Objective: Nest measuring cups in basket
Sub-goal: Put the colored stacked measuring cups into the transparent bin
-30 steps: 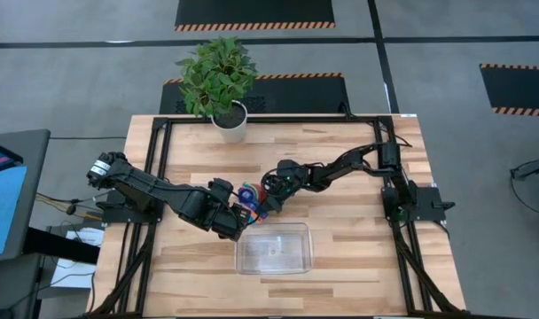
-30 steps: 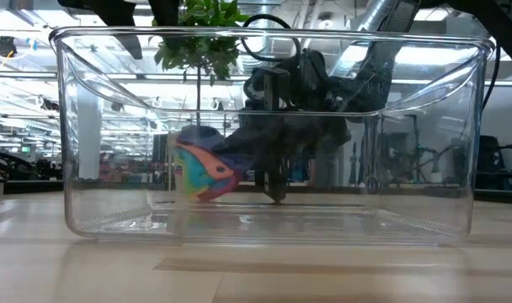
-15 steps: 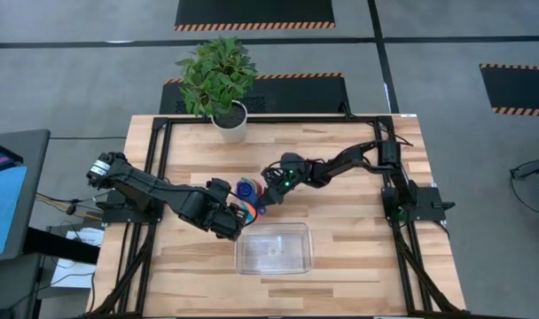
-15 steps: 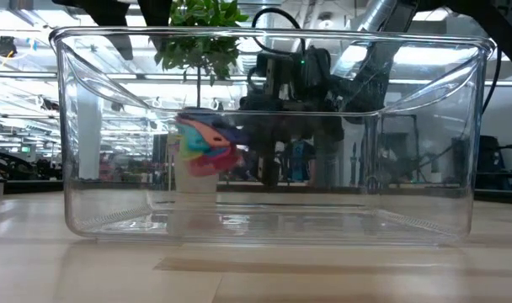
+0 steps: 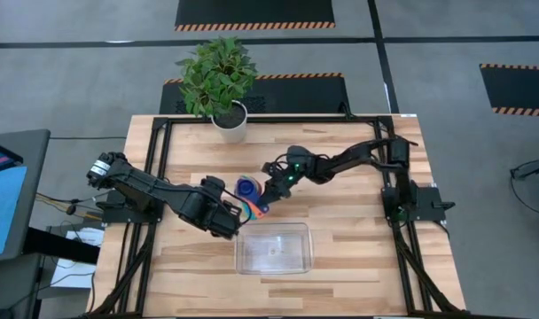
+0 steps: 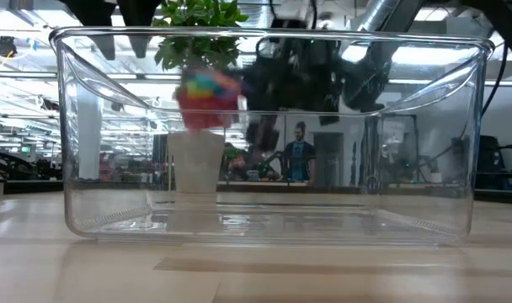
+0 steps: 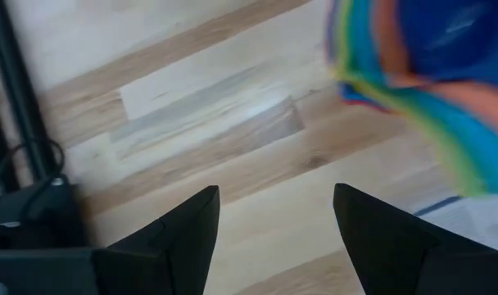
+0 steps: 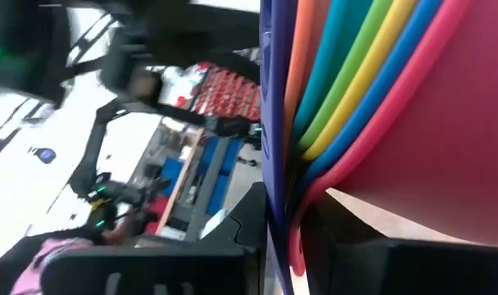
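**Stack lifted clear, basket at six o'clock**

Risen since a second ago: nested cups (image 5: 249,193), then low near the table, now hanging high behind the basket's far wall in the low view (image 6: 207,94). Carried by the handles, fanned in rainbow order and pinched together in the right gripper (image 5: 268,191), fingers closed on them in the right wrist view. Bowls pointing toward nine o'clock from that gripper, handles running back toward three.

Basket (image 5: 298,257) lying just beside the stack at roughly five to six o'clock, not yet under it, nothing inside. Likely next: short carry toward six o'clock, then down over the rim.

Left gripper (image 5: 237,215) near the stack at seven o'clock, fingers (image 7: 183,238) spread wide, holding nothing. Closer to the basket, yet idle; load belonging to the right arm.

Plant pot (image 5: 230,124) well apart at twelve o'clock.
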You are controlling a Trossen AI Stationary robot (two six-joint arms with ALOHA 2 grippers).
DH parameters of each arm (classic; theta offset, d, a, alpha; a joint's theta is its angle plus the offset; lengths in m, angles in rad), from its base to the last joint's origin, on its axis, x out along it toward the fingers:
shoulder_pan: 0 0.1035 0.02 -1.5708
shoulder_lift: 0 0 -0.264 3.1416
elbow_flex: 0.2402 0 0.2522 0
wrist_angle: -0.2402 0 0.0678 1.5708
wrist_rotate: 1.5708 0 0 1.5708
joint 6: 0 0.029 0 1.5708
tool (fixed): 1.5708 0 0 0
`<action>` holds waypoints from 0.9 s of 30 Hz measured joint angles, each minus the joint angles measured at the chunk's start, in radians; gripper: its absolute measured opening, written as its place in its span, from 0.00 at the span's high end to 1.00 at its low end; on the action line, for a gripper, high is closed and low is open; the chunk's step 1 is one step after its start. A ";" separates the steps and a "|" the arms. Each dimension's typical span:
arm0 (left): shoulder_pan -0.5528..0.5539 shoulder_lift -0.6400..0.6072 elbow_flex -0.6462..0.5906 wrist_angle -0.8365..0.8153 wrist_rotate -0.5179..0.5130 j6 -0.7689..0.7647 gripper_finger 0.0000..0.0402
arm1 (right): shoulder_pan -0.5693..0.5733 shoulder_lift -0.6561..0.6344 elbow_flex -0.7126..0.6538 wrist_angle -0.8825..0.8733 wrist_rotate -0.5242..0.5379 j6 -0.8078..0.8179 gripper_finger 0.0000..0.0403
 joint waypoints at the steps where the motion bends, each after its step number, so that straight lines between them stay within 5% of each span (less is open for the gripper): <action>1: 0.000 0.000 0.000 -0.010 0.000 -0.001 0.43 | 0.000 -0.018 0.000 0.000 -0.013 0.003 0.85; 8: 0.001 -0.004 0.000 -0.026 -0.009 0.057 0.43 | 0.041 -0.181 -0.031 -0.173 -0.131 -0.029 0.85; 16: 0.005 -0.039 0.000 -0.027 -0.097 0.136 0.43 | 0.171 -0.326 -0.091 -0.627 -0.073 -0.253 0.85; 27: 0.010 -0.054 0.000 -0.026 -0.142 0.196 0.43 | 0.295 -0.321 -0.088 -0.637 -0.044 -0.290 0.85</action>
